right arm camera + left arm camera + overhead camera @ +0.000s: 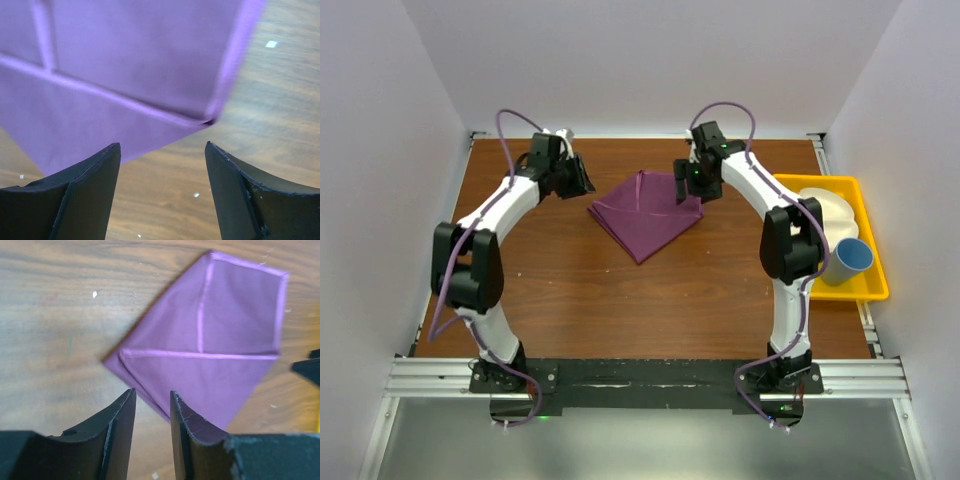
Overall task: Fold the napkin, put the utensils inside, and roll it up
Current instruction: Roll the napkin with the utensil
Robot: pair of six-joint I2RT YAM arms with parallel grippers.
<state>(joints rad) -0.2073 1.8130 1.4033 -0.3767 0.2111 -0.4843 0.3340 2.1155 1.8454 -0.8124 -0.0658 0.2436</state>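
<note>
Napkin [645, 215]: lay folded in a kite shape on the table [620, 300], far middle, between both grippers.
Left gripper [152, 397]: jaws narrowly apart, nothing between them, near the napkin's left corner.
Right gripper [162, 150]: jaws wide apart, empty, over the right corner.
Hard to see: that corner was blurred in the wrist view and covered from above.
Cut off: the right arm hid part of the tray [865, 290] and plate [825, 205].

**Wood table in a pale enclosure**

A brown wood-grain table [620, 300] stands boxed in by a plain white back wall [650, 60], a left wall [370, 150] and a right wall [920, 120]. A metal rail [430, 372] edges its near side. The light is soft and even.
</note>
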